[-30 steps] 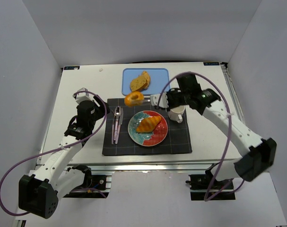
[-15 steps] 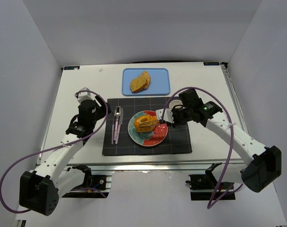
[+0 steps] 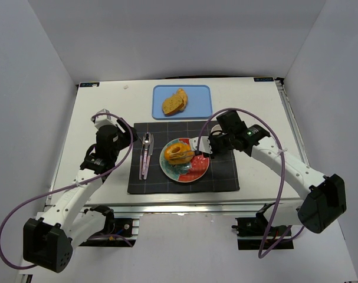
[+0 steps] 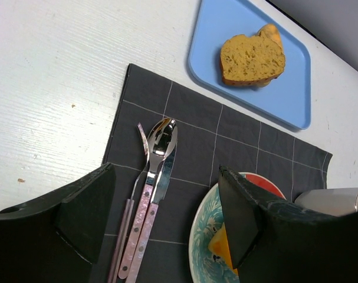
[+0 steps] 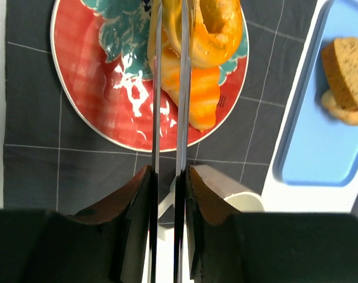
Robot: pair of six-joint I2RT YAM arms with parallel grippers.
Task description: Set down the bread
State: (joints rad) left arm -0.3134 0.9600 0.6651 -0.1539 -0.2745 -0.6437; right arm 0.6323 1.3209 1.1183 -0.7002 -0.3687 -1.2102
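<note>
A ring-shaped orange bread [image 3: 177, 152] lies on a croissant [image 3: 187, 160] on the red and teal plate [image 3: 199, 172]. My right gripper [image 3: 217, 144] is shut on metal tongs [image 3: 197, 148], whose tips reach the ring bread. In the right wrist view the gripper [image 5: 168, 171] holds the tong blades [image 5: 157, 88] straight, with one side of the ring bread [image 5: 217, 26] between them over the croissant [image 5: 196, 100] and plate [image 5: 90, 100]. My left gripper [image 3: 122, 138] is open and empty above the placemat's left part, shown in the left wrist view [image 4: 167, 224].
A blue tray [image 3: 199, 100] at the back holds bread slices [image 3: 174, 102]. Cutlery [image 3: 145, 154] lies on the dark placemat [image 3: 220, 180] left of the plate. A white mug [image 5: 232, 191] stands right of the plate, under my right gripper.
My right gripper carried the ring bread in the tongs from near the blue tray down onto the plate, on top of the croissant. The left arm stayed still.
</note>
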